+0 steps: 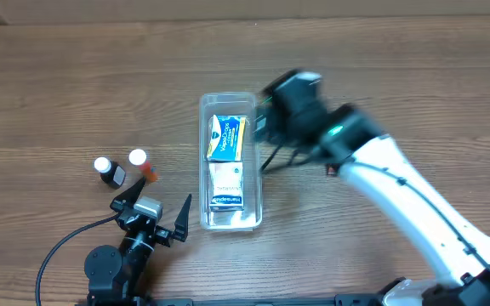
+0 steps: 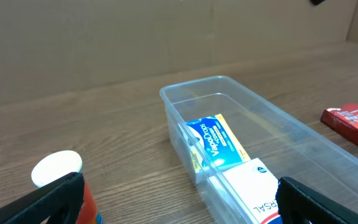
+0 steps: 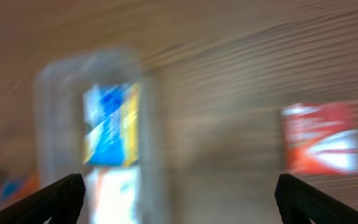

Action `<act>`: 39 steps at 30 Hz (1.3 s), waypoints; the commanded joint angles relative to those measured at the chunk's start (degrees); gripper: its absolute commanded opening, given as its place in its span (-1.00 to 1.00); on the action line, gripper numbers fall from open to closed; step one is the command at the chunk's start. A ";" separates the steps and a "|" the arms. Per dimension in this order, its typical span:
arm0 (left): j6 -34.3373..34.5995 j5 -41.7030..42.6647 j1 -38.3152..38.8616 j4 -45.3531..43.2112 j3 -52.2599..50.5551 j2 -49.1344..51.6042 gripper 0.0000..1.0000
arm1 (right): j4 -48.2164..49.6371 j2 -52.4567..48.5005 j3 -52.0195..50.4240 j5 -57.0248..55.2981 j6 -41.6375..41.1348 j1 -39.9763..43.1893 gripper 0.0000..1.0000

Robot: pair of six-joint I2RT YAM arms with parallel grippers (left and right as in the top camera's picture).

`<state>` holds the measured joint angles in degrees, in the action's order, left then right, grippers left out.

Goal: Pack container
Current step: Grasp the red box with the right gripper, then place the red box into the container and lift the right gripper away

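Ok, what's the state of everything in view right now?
container: open-topped, holding two boxes.
blue-and-yellow box: lying inside container.
white box: lying inside container.
red box: on table, outside container.
orange bottle: capped.
black bottle: capped.
left end effector: open, empty.
right end effector: open, empty.

The container (image 2: 197, 83) holds a blue box (image 2: 219, 142).

- Clear plastic container (image 1: 203, 161): long, narrow, with rounded corners, a raised rim and an open top.
- Standing upright just left of centre in the overhead frame, long axis running top to bottom.
- Holding a blue-and-yellow box (image 1: 226, 138) in the upper half and a white box (image 1: 226, 187) just below it.
- Blurred at left in the right wrist view.
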<state>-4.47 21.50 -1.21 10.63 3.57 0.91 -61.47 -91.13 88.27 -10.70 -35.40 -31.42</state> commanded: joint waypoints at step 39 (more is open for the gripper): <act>0.79 0.61 0.22 -0.22 -0.20 -0.55 1.00 | -5.95 -13.88 0.52 10.45 17.84 17.86 0.43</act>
<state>-4.47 21.50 -1.21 10.63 3.57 0.91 -66.19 -113.49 81.69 -2.74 -17.58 -10.35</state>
